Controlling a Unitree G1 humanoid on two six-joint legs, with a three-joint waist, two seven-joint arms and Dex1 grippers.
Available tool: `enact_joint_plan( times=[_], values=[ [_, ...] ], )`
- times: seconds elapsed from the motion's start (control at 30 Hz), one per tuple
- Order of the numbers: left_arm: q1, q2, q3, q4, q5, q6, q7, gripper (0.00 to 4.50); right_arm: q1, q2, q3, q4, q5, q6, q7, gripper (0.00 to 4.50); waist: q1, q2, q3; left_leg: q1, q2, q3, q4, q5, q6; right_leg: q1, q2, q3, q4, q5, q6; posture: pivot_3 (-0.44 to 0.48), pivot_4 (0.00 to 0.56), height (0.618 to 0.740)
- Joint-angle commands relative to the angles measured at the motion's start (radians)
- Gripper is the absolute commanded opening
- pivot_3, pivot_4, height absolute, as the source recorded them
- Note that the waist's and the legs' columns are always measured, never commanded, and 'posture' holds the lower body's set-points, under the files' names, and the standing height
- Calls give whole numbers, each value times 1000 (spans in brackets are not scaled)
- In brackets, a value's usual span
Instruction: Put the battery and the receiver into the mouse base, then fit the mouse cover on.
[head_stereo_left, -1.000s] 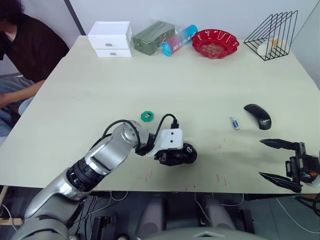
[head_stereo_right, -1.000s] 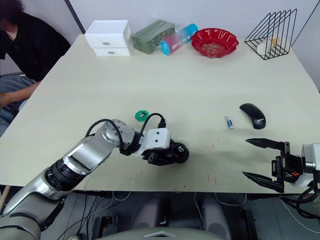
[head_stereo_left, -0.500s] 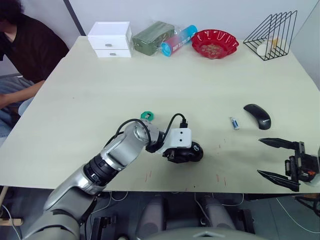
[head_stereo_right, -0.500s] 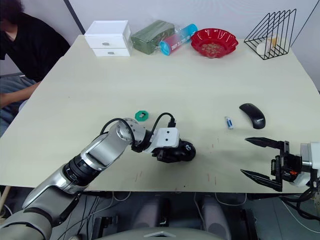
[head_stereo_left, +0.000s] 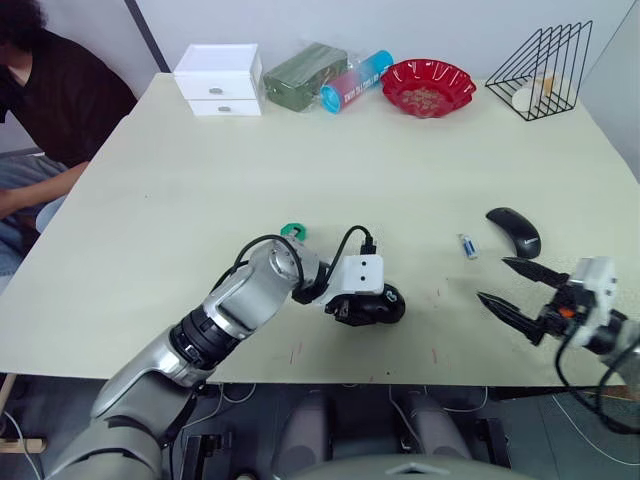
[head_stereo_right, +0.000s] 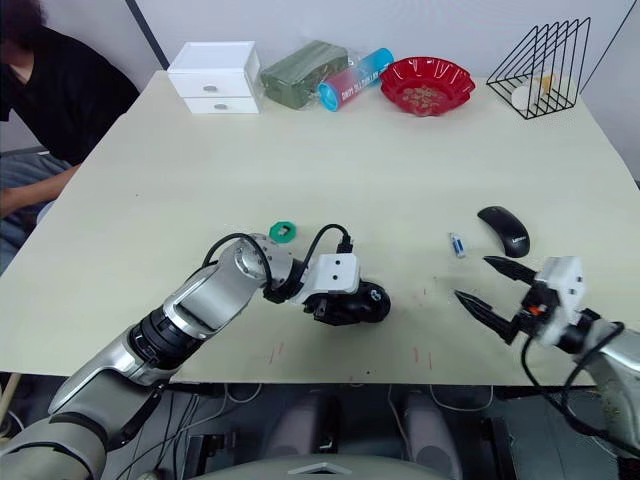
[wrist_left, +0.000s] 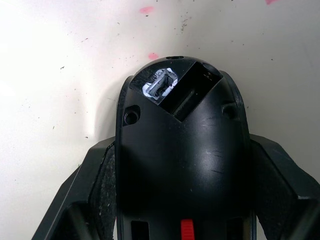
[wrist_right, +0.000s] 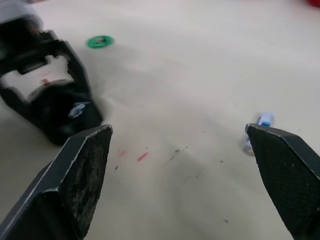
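Note:
My left gripper (head_stereo_left: 366, 308) is shut on the black mouse base (head_stereo_left: 378, 304), which rests on the table near its front middle. In the left wrist view the mouse base (wrist_left: 182, 160) sits between my fingers (wrist_left: 92, 192), with an open cavity and a small silvery piece (wrist_left: 160, 86) in a slot; I cannot tell whether that is the receiver. The blue battery (head_stereo_left: 467, 246) lies to the right, beside the glossy black mouse cover (head_stereo_left: 514, 232). My right gripper (head_stereo_left: 492, 280) hangs open just in front of them, holding nothing.
A green toothed disc (head_stereo_left: 294, 233) lies behind the left gripper. Along the far edge stand a white drawer box (head_stereo_left: 218, 78), a green pack (head_stereo_left: 305, 73), a blue-pink tube (head_stereo_left: 356, 80), a red bowl (head_stereo_left: 430, 86) and a wire rack (head_stereo_left: 540, 60). A person (head_stereo_left: 50, 100) sits at the far left.
My right gripper has swung in from the table's front right corner toward the battery and cover. My left gripper first slid the base rightward, then held still.

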Motion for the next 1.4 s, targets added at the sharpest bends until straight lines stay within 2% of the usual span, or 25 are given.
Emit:
enact_joint_plan(
  times=[0.03, 0.17, 0.33, 0.7, 0.8, 0.97, 1.03, 1.2, 1.4],
  values=[
    [-4, -1, -14, -5, 5, 35, -14, 2908, -29, 10, 10, -74, -15, 63, -112, 4500, 1, 0, 0, 0, 0, 0, 0, 0, 0, 0, 0, 0, 0, 0, 0, 0, 150, 740],
    [11, 10, -25, -37, 1, 54, -29, 2908, -99, 63, 62, -56, -125, 143, -313, 4500, -3, 0, 0, 0, 0, 0, 0, 0, 0, 0, 0, 0, 0, 0, 0, 0, 150, 740],
    [6, 1, -24, -24, 10, 71, -19, 2908, -161, 99, 139, -19, -229, 244, -440, 4500, -1, 0, 0, -2, 0, 0, 0, 0, 0, -2, 0, 0, 0, 0, 0, 0, 150, 740],
    [-7, -18, -24, -21, 6, 122, -15, 2908, -245, 183, 162, 71, -275, 311, -533, 4500, 1, 0, 0, -2, 0, 1, 0, 0, 0, -2, 0, 0, -1, 0, 0, 0, 150, 740],
    [-8, -17, -22, -22, 7, 125, -14, 2908, -250, 191, 155, 80, -278, 302, -538, 3572, 0, 0, -1, -1, 0, 1, 0, 0, 0, -2, 0, 1, 0, 0, 0, 0, 150, 740],
    [-6, -16, -23, -24, 5, 126, -16, 2908, -250, 197, 151, 77, -283, 293, -539, 959, 0, 0, -1, -2, 0, 1, 0, 0, 0, -2, 0, 1, 0, 0, 0, 0, 150, 740],
    [-4, -14, -24, -23, 5, 125, -17, 2908, -246, 194, 150, 73, -287, 289, -536, 68, 0, 0, -1, -1, 0, 0, 0, 0, 0, -2, 0, 1, 0, 0, 0, 0, 150, 740],
    [-3, -10, -27, -18, 7, 122, -20, 2908, -224, 161, 137, 16, -276, 299, -501, 69, 1, 0, -1, -2, 0, 1, 0, 0, 0, -2, 0, 1, 0, 0, 0, 0, 150, 740],
    [-11, -16, -29, -6, 8, 118, -22, 2908, -163, 6, 137, -170, -163, 408, -325, 69, 0, 0, -1, -2, 0, 0, 0, 0, 0, -2, 0, 1, 0, 0, 0, 0, 150, 740]
  ],
)
